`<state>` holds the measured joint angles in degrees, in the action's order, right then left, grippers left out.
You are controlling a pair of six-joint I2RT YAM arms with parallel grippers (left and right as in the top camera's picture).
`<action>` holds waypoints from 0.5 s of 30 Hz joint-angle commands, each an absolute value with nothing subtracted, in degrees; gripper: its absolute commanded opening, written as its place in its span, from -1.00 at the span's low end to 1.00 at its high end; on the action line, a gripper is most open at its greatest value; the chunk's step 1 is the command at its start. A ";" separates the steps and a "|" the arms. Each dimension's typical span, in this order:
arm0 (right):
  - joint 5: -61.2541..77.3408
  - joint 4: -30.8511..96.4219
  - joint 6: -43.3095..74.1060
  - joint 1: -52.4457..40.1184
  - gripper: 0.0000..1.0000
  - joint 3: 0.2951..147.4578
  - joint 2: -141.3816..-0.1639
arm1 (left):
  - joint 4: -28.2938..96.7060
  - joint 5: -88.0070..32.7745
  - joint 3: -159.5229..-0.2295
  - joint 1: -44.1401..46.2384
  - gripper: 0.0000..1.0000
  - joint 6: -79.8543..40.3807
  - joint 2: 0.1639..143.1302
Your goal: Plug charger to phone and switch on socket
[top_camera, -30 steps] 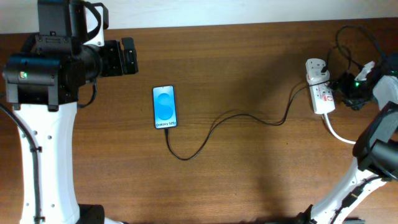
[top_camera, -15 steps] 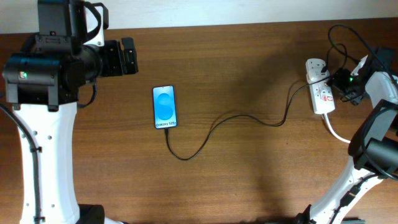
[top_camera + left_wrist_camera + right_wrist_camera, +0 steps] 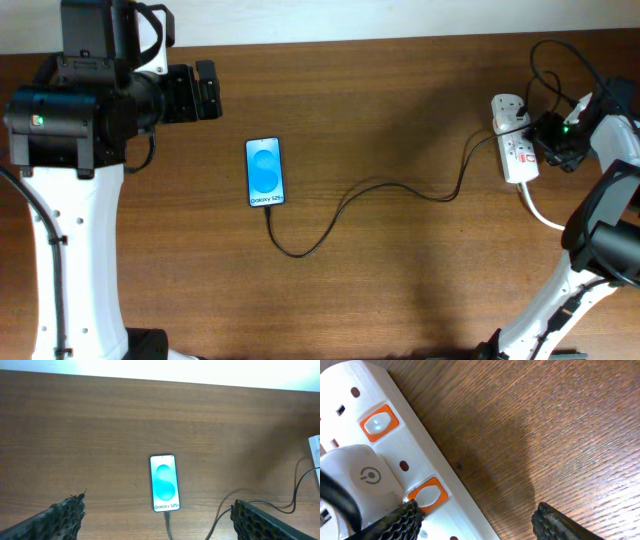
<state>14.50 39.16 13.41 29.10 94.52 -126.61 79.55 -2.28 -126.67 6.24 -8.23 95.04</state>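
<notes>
Socket [image 3: 514,140] lies close to the table's right edge, toward the far right corner, its long side running from the far edge toward the near one and its thick white cord [image 3: 545,215] curling off its near end. The right gripper [image 3: 477,512] is right beside it on the side facing the table's right edge, jaws spread apart and holding nothing. In the wrist view, one finger [image 3: 400,520] lies over the strip's face right at an orange switch [image 3: 427,495]; whether it presses the switch I can't tell. The other finger [image 3: 557,522] hangs over bare wood. A white plug block [image 3: 367,477] with a power symbol sits in the strip next to that switch. The charger [image 3: 385,186] runs from the strip's far end across the middle of the table, dips in a loop toward the near edge, and comes up to the near short end of the phone [image 3: 265,172]; whether the tip is fully seated I can't tell. The phone lies flat, left of the table's middle, blue screen up. The left gripper [image 3: 207,90] hangs toward the far left corner, well apart from the phone, jaws wide and holding nothing.
</notes>
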 commanded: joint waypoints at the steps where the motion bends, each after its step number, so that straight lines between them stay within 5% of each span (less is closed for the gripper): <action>1: 17.39 39.22 13.76 29.74 0.51 95.39 -128.55 | 79.42 -1.67 -127.35 5.85 0.99 -8.32 94.59; 15: 12.58 44.31 7.29 29.98 0.52 100.82 -127.79 | 79.44 -1.67 -127.35 5.85 0.99 -8.32 94.59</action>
<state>15.03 44.58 7.97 29.91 99.29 -127.04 79.55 -2.26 -126.67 6.24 -8.23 95.04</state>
